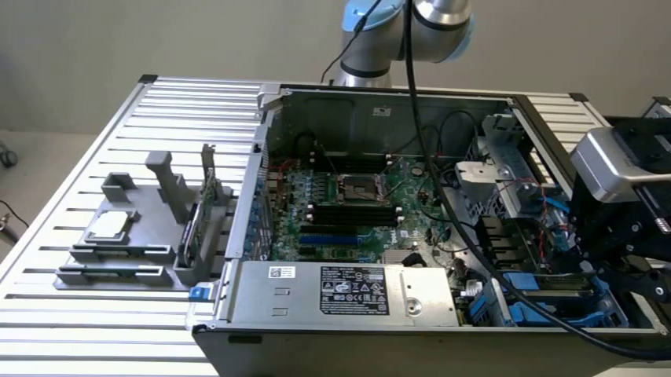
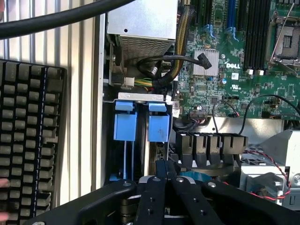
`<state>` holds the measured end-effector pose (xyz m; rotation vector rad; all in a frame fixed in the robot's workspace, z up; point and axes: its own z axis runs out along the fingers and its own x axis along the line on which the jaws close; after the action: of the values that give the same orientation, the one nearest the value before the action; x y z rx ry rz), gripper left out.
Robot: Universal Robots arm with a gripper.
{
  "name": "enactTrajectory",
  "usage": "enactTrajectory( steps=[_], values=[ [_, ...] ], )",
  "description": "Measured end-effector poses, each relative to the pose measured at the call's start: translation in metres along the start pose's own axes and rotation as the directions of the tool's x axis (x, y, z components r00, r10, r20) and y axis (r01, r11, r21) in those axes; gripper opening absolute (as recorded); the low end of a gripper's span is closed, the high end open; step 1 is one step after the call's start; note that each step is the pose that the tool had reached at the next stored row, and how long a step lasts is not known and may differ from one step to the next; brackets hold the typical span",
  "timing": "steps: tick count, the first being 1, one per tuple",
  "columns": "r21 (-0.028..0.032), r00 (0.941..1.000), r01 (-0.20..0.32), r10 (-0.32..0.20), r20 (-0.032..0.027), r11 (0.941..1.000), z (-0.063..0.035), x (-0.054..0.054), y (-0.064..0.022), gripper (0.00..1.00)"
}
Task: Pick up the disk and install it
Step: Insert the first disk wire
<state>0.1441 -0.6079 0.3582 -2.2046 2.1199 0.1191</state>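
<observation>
- Exterior view: the gripper (image 1: 610,259) hangs over the drive bays in the computer case's (image 1: 419,353) corner, at the exterior view's right.
- Wrist view: its fingers are pressed together and grip nothing visible. The disk (image 2: 157,133) stands edge-on in its bay.
- Risk: an off-centre push could jam the carrier or snag the cables (image 2: 157,60).

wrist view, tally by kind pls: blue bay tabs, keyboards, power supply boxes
blue bay tabs: 2
keyboard: 1
power supply box: 1
total: 4
</observation>
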Motion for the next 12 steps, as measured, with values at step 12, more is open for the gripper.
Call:
enactTrajectory(
  steps=[12],
  values=[
    [0.0008,1.0000,-0.007,0.007,-0.0001,1.0000,0.0000,0.0000,0.0000,0.31]
  ],
)
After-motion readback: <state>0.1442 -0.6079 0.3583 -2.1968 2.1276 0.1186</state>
